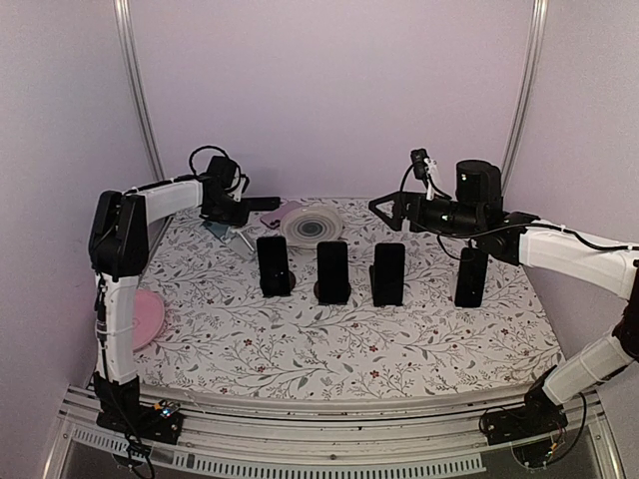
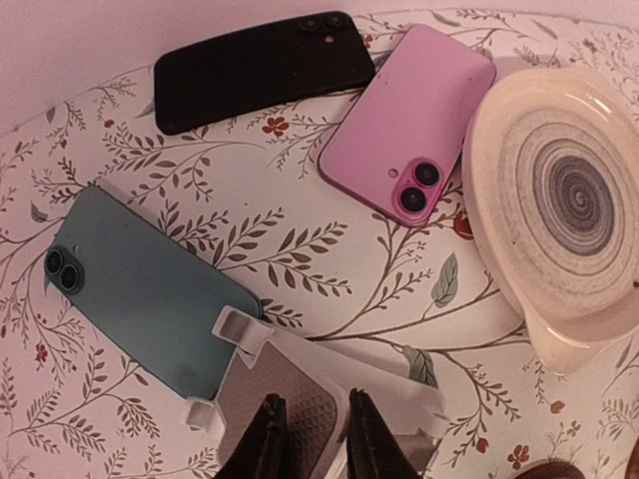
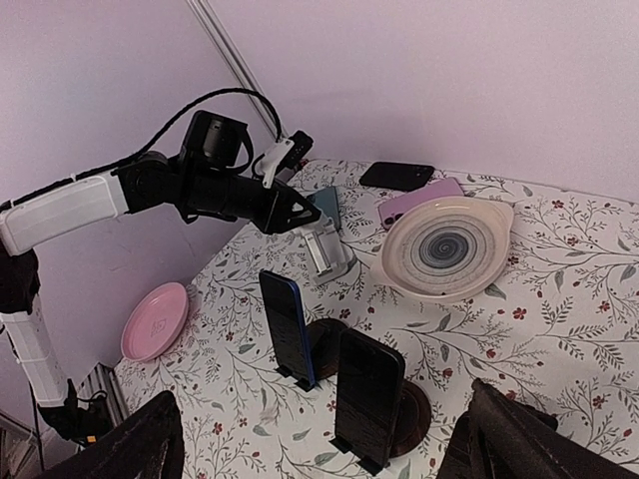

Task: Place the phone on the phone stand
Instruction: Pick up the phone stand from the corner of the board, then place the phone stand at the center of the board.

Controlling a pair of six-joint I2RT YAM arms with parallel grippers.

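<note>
As for the left gripper [image 2: 315,419]: it's way back in the left corner, right over the white stand [image 2: 394,384]
Left fingers [image 2: 268,439]: pulled close, just a thin gap, with the stand's grey pad showing between them. Honestly can't tell if they're pinching anything
Right gripper [image 1: 382,207]: up over the back right of the table [image 1: 300,349], jaws spread wide, nothing in them
Teal phone [image 2: 140,289]: camera side up, one corner right up against the white stand. Flat or leaning, can't call it
Black phone [image 2: 260,70]: lying at the far edge of the table, behind the teal one
Pink phone [image 2: 409,120]: lying camera side up, tucked between the black phone and the cream plate [image 2: 569,200]
Cream plate: grey spiral in the middle, sits just right of the white stand
Row of dark phones [image 1: 332,269]: four of them standing upright across mid-table, each propped up
Pink plate [image 1: 148,314]: off at the left edge, well away from everything else
</note>
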